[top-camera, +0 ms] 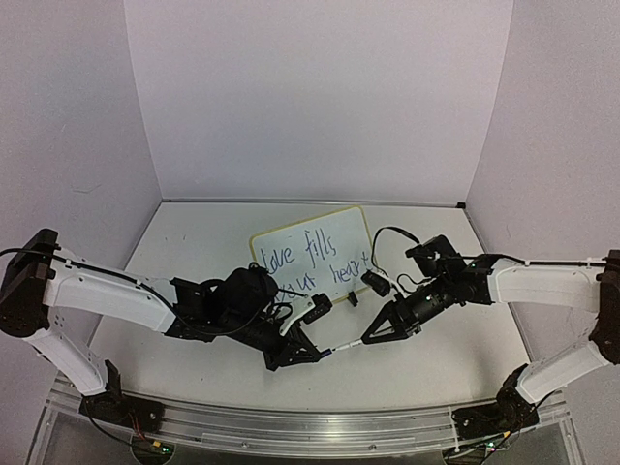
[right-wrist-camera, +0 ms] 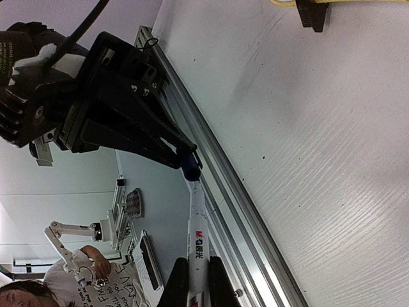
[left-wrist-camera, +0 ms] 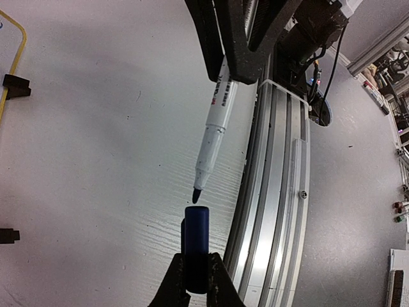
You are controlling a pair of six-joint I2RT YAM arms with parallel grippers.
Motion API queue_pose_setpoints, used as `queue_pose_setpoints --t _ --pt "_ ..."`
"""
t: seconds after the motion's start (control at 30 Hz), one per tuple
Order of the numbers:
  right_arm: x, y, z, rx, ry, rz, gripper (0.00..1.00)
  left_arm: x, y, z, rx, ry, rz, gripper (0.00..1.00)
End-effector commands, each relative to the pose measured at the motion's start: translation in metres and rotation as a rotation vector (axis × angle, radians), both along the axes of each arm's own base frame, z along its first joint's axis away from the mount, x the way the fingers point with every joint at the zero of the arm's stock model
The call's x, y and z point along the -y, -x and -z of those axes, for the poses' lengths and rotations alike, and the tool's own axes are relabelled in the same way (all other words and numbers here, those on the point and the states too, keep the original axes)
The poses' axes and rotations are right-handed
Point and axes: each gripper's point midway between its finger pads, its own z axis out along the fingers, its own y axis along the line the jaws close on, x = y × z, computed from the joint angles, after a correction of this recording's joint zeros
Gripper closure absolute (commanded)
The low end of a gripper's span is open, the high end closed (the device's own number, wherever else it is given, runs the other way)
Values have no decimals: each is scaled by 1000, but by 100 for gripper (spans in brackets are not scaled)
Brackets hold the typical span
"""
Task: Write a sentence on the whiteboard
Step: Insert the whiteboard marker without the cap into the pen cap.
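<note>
The left gripper [left-wrist-camera: 197,259] is clamping its two black fingers [left-wrist-camera: 174,281] on the rear end of a short dark-blue plastic marker cap [left-wrist-camera: 196,227]. The cap is projecting ahead of the fingertips, with its open end facing the opposite arm.

The right gripper [right-wrist-camera: 197,263] is clamping its fingers on the barrel of a slim white plastic marker [right-wrist-camera: 197,233] bearing red and black print. The barrel is extending well ahead of those fingertips, and its dark tip [left-wrist-camera: 196,194] is sitting right at the cap's mouth. Whether tip and cap are touching cannot be told.

In the top view the two grippers are facing each other tip to tip, with marker and cap in one line between them, low over the white matt table [top-camera: 194,242].

The small rectangular whiteboard [top-camera: 334,232], with rounded corners and a thin pale-yellow rim, is lying beyond both sets of fingers, apart from them and turned askew. The sentence [top-camera: 312,266] is showing on it as blue handwriting in two lines, reading roughly "love fills your heart". A ribbed aluminium rail [left-wrist-camera: 275,192] is running just beside the left fingers, along the table's near edge.
</note>
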Motion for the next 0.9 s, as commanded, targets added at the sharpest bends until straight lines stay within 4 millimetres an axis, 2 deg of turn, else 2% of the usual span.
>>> queue_pose_setpoints --t 0.0,0.87 --pt "-7 -2 -12 33 -45 -30 100 9 2 -20 19 61 21 100" --pt "-9 4 -14 14 -65 -60 100 10 4 -22 31 59 52 100"
